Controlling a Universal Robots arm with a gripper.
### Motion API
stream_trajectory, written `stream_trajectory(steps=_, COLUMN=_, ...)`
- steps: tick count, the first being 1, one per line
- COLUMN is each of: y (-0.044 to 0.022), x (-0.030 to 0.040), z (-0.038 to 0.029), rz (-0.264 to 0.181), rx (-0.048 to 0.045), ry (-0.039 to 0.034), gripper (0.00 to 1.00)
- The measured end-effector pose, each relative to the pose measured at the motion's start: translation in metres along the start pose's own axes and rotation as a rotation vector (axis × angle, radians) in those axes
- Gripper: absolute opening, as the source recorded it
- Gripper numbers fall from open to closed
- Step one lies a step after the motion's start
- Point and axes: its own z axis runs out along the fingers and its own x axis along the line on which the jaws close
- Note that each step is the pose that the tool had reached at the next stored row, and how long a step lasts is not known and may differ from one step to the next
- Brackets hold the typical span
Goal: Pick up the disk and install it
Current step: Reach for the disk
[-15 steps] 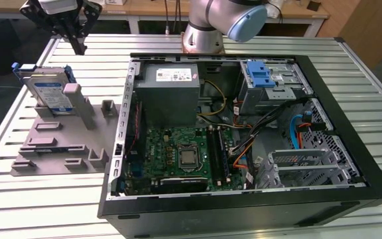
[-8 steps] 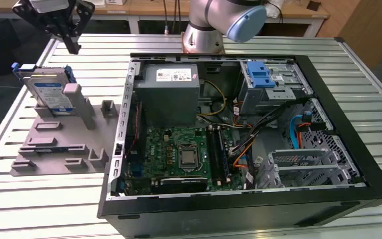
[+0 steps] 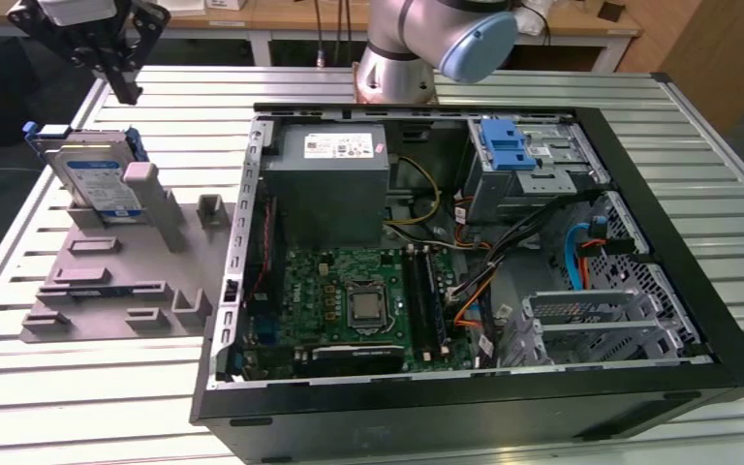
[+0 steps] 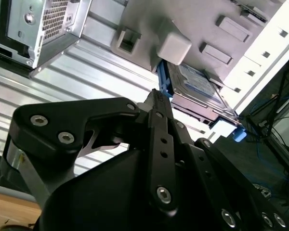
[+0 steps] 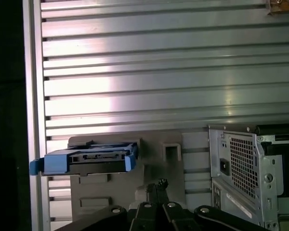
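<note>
The disk (image 3: pixel 98 179), silver with a white-and-blue label and a blue bracket, leans upright in a slot at the far end of a grey fixture (image 3: pixel 113 286) on the exterior view's left. My gripper (image 3: pixel 125 94) hangs above and a little behind it, shut with nothing between its fingers and not touching it. Both wrist views show the disk (image 4: pixel 197 86) (image 5: pixel 89 159) beyond the gripper's closed tips (image 4: pixel 156 98) (image 5: pixel 157 186).
An open computer case (image 3: pixel 476 402) lies to the fixture's right, with a grey power-supply box (image 3: pixel 333 179), a motherboard (image 3: pixel 359 300) and a drive cage with a blue latch (image 3: pixel 508 145). The slatted metal table (image 3: pixel 75 397) ends close to the fixture's left side.
</note>
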Motion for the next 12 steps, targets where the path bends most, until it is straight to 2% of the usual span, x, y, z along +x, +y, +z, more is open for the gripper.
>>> stream_trajectory(steps=4, y=0.0015, x=0.0119, z=0.001, rz=0.0, rx=0.0002, ry=0.0037, gripper=0.11)
stream_trajectory(steps=12, y=0.0017, x=0.0126, z=0.001, rz=0.0, rx=0.0002, ry=0.0038, gripper=0.11)
